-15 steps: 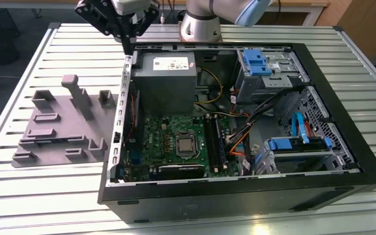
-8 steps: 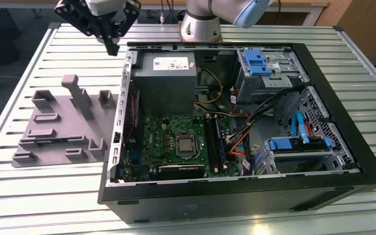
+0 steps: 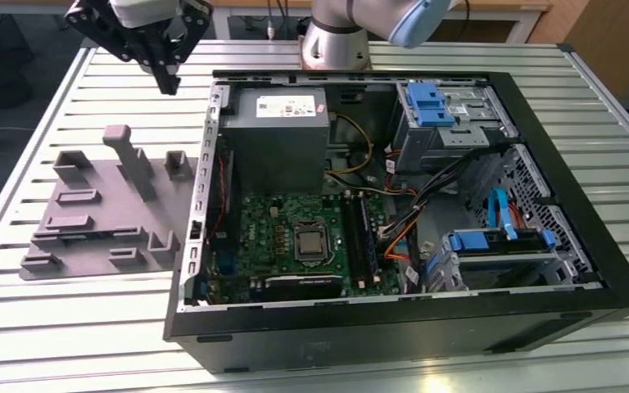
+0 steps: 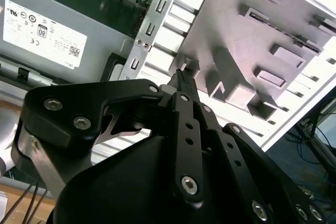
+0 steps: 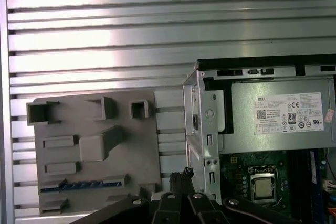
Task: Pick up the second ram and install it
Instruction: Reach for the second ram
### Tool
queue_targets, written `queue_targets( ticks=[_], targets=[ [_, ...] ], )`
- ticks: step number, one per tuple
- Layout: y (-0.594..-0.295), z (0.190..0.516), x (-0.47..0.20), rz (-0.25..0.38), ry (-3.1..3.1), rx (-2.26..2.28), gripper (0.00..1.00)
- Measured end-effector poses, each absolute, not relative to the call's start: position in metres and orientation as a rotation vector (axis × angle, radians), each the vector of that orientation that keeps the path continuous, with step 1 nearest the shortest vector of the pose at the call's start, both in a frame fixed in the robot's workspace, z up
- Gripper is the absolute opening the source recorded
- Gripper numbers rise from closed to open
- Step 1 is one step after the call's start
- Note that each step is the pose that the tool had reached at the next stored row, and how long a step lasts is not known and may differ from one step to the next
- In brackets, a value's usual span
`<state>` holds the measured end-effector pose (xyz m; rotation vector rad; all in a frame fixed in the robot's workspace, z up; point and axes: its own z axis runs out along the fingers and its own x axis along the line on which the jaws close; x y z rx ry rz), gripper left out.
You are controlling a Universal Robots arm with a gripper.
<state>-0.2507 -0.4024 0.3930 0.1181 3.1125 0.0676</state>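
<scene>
On the near side of the slatted table, toward the exterior view's left, the grey fixture holds the second ram. In the first wrist view the ram shows as a narrow bluish strip seated in a long groove along the fixture's near part. Just beside the fixture, toward the exterior view's right, stands the open computer case, with the motherboard and its black memory slots inside. Whether a stick already sits in them cannot be told. Farther off, beyond the fixture's far end, the gripper hangs above the table, well apart from the ram. Its fingertips are closed against each other, with nothing seen between them. Assessment: the ram is judged light, stiff and thin, with fragile chips and contact edge, and its smooth faces may slip. Hold is best taken across the two flat faces at mid-length of the exposed edge, clear of the contacts, with a modest squeeze.
</scene>
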Motion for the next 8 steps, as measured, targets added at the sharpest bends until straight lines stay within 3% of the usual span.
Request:
queue_targets(
  ticks=[8],
  targets=[
    [-0.4025, 0.3930, -0.2538, 0.068, 3.112, 0.118, 0.11]
  ],
)
